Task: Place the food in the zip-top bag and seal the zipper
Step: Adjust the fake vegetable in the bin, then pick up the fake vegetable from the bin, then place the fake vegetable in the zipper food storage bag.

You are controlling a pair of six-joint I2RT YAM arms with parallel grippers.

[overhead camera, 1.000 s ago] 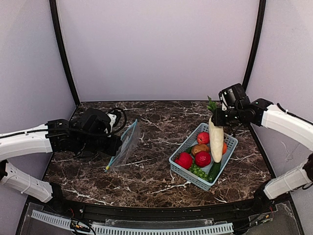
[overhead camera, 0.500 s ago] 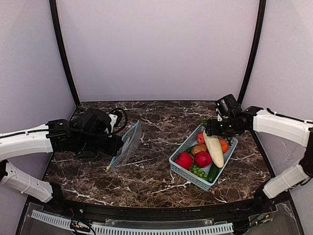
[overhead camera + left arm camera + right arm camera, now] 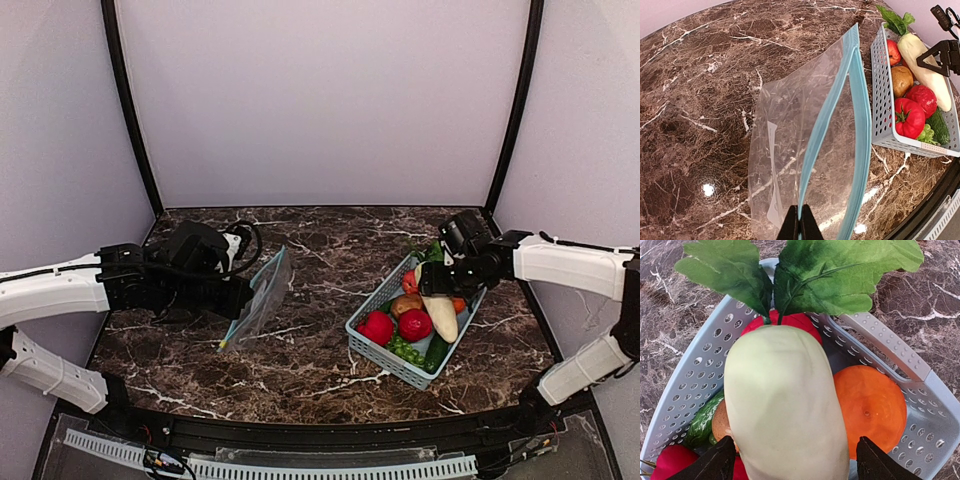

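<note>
Top external view: at the left, the zip-top bag [image 3: 263,295] is held tilted above the marble table [image 3: 310,350] by the left gripper [image 3: 238,298], whose jaws are pressed together on its zipper edge. At the right, the food is gathered in a light blue basket [image 3: 372,345] standing on the table. The cream-white radish [image 3: 441,316] is laid along the basket's right side, and the right gripper [image 3: 436,283] is poised just over it.

Left wrist view: the bag's edge is pinched tight at the zipper [image 3: 866,120], whose two blue strips are parted, so the mouth gapes. The basket is seen beyond the bag, apart from it.

Right wrist view: the radish is flanked by two widely spread fingers [image 3: 715,462], and nothing is gripped. A gap is visible on the side of the orange [image 3: 870,410]; contact on the other side cannot be judged.
</note>
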